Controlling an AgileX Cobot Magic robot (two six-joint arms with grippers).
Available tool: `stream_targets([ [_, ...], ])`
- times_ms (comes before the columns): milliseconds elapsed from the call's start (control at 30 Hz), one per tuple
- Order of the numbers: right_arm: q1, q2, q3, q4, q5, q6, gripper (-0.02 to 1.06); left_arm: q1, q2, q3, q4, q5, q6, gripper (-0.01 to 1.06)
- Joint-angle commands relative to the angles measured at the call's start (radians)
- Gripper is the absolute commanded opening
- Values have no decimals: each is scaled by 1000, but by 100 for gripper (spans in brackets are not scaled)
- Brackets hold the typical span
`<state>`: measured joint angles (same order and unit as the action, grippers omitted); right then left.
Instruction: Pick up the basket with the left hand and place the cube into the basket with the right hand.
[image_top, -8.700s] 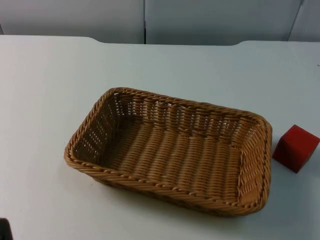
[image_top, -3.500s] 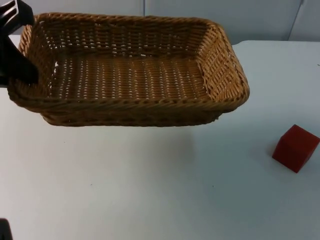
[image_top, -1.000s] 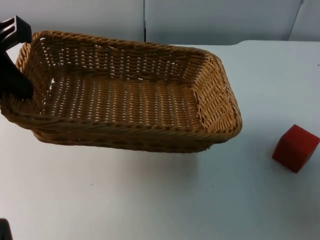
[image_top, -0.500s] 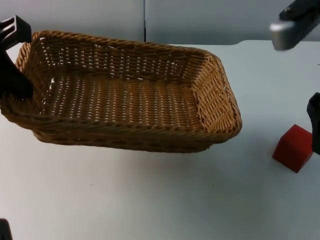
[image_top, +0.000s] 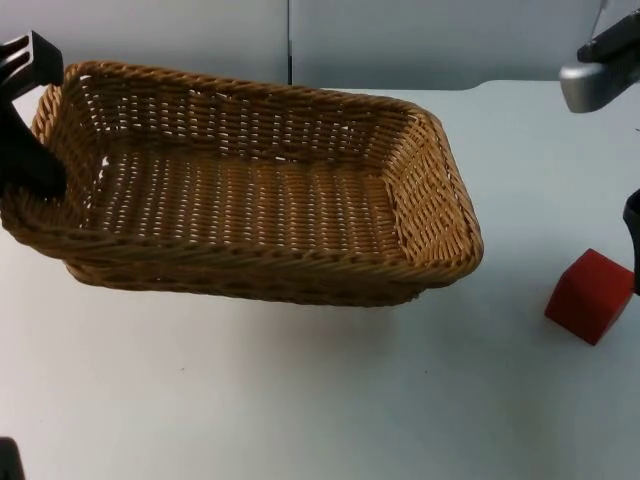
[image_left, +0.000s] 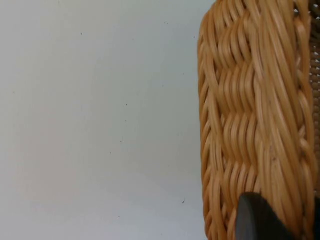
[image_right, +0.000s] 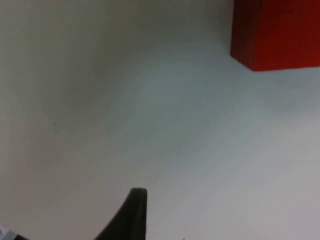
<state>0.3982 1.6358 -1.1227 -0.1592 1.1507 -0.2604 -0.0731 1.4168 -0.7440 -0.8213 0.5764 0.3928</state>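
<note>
The left gripper (image_top: 30, 150) has its jaws clamped on the woven wicker basket's (image_top: 260, 190) end rim, holding it off the white worktop (image_top: 300, 400). The right gripper (image_top: 632, 255) hangs just beside the red cube (image_top: 590, 296); I can't tell how its jaws stand.

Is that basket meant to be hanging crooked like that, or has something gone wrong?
Nothing looks broken or spilled. The basket hangs tilted because the left gripper holds one end. The red cube sits upright on the table.

A white table top (image_top: 300, 400) is seen spreading across the top view, marked by a few tiny dark specks. It is bounded at the far edge by a grey partition wall (image_top: 420, 40), in which a dark vertical seam (image_top: 290, 45) is visible
</note>
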Motion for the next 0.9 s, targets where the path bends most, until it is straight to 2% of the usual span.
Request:
stream_targets([
  [0, -37, 27, -2, 11, -86, -43, 102, -4, -9, 1, -30, -5, -9, 0],
  [33, -37, 27, -2, 11, -86, -43, 102, -4, -9, 1, -30, -5, -9, 0],
  [167, -78, 68, 62, 56, -265, -120, 102, -4, -9, 1, -30, -5, -9, 0],
  [200, -78, 68, 62, 56, -265, -120, 102, -4, -9, 1, -30, -5, -9, 0],
  [233, -89, 79, 81, 66, -322, -145, 102, -4, -9, 1, -30, -5, -9, 0],
  [333, -111, 110, 87, 88, -380, -171, 102, -4, -9, 1, -30, -5, -9, 0],
  [633, -146, 204, 87, 86, -445, -230, 102, -4, -9, 1, -32, -9, -9, 0],
  [867, -156, 287, 87, 138, -486, -281, 102, -4, -9, 1, -32, -9, -9, 0],
])
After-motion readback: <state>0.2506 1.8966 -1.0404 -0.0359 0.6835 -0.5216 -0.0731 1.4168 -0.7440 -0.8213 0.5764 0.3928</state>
